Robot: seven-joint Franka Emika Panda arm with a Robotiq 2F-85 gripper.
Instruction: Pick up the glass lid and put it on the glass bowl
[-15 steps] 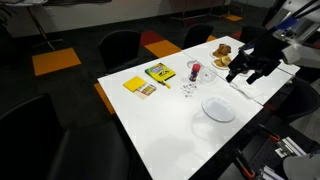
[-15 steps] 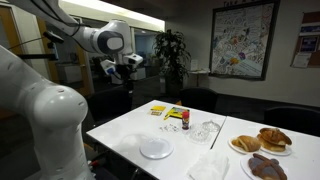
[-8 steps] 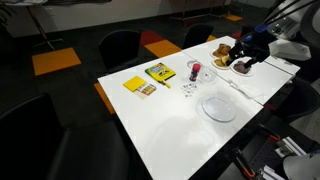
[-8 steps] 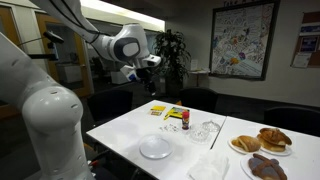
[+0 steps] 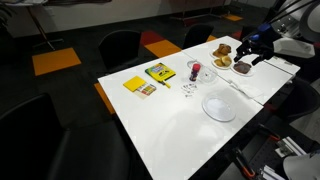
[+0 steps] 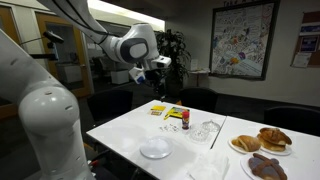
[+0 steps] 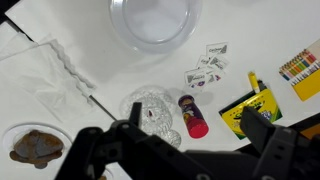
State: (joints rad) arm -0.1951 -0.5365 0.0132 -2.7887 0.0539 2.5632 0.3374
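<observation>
The end effector (image 7: 190, 130) hangs spread wide above the worktop (image 7: 80, 20), empty. The glass lid (image 7: 152, 110) sits just beside a small red bottle (image 7: 193, 120), so the descent should centre over the lid, clearing that bottle.

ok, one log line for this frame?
stage: pre-grasp | black Robotiq gripper: open, empty, above white table | clear glass lid and bowl: on table, untouched, hard to separate
</observation>
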